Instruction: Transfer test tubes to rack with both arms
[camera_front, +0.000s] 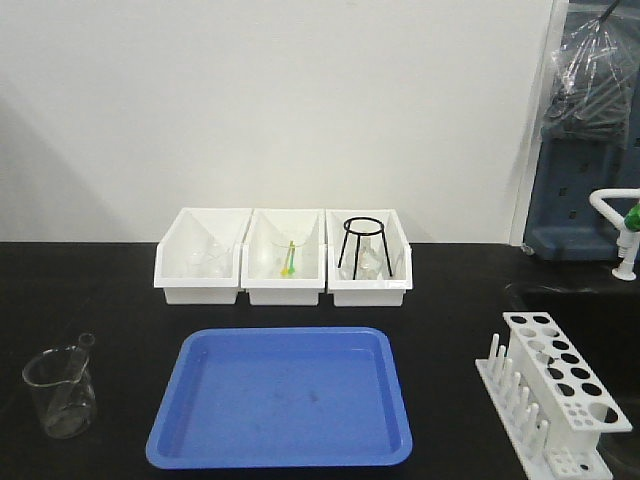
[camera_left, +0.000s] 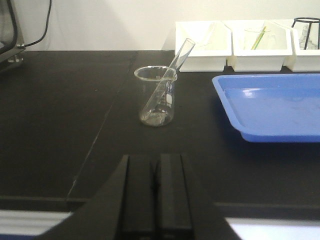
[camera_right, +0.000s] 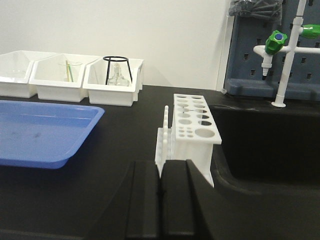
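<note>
one tube leans in the beaker on the tabletop, well apart from the rack. left pincer and right pincer are clenched on nothing.

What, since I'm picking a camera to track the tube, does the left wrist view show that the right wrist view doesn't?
Only the left wrist view shows the test tube leaning in the beaker, with the left end effector shut in the foreground. Only the right wrist view shows the rack, its holes empty, the green-handled tap and the shut right end effector. Both show the blue tray and the white bins.
</note>
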